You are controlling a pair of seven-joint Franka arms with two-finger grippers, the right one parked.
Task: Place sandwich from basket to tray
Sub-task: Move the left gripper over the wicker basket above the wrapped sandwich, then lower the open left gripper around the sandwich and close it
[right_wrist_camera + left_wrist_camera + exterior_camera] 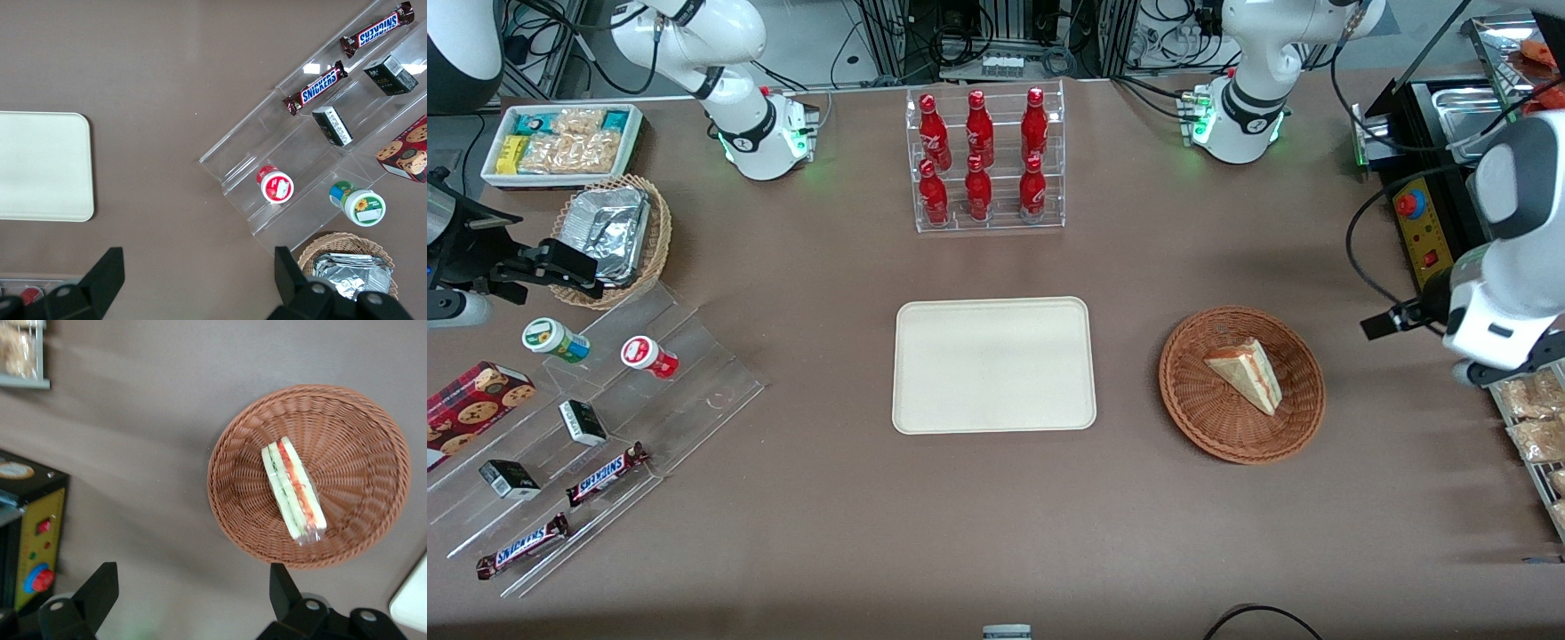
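The sandwich [1247, 373] [293, 490], a pale wedge with red and green filling, lies in the round reddish-brown basket [1200, 418] [373, 453]. The cream tray [993, 364] [410, 603] sits bare beside the basket, toward the parked arm's end. My gripper [193, 593] hangs above the table beside the basket, toward the working arm's end, apart from it. It is open, with only bare tabletop between its fingers [100, 587].
A rack of red bottles [987, 160] stands farther from the front camera than the tray. A black and yellow control box [1427, 231] and a wire rack of snack packets [1534, 418] flank my arm. A clear stepped display [605, 418] is toward the parked arm's end.
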